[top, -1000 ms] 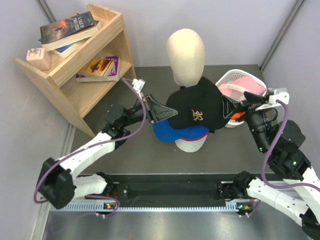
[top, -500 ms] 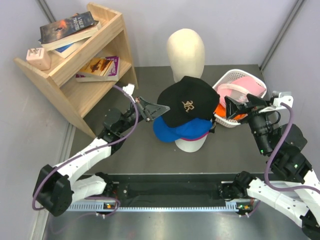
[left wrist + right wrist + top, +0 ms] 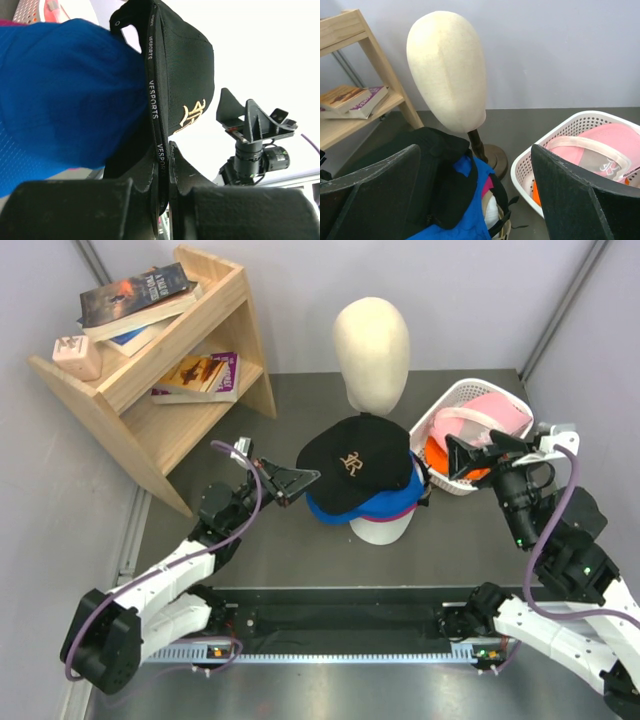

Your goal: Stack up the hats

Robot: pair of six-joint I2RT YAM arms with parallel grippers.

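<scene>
Left claw point(image 3: 163, 166) pinched shut on black cap point(image 3: 352, 468) rim. Inner tape reads VESPORTS; gold front monogram unreadable. Cap tops stack on worktop point(image 3: 270, 560), over blue cap point(image 3: 385, 502); lower hats mostly hidden. Right claw point(image 3: 462, 455) gapes wide beside basket point(image 3: 565, 130) holding pink cap point(image 3: 485, 415); orange hat point(image 3: 437, 454) mostly covered.

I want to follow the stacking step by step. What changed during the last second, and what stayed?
The black cap moved left and down, and now lies on the blue cap on the stack. The left gripper kept its pinch on the brim and pulled back with it. The right gripper, open, stayed almost still, beside the basket. The mannequin head, basket and shelf did not move.
</scene>
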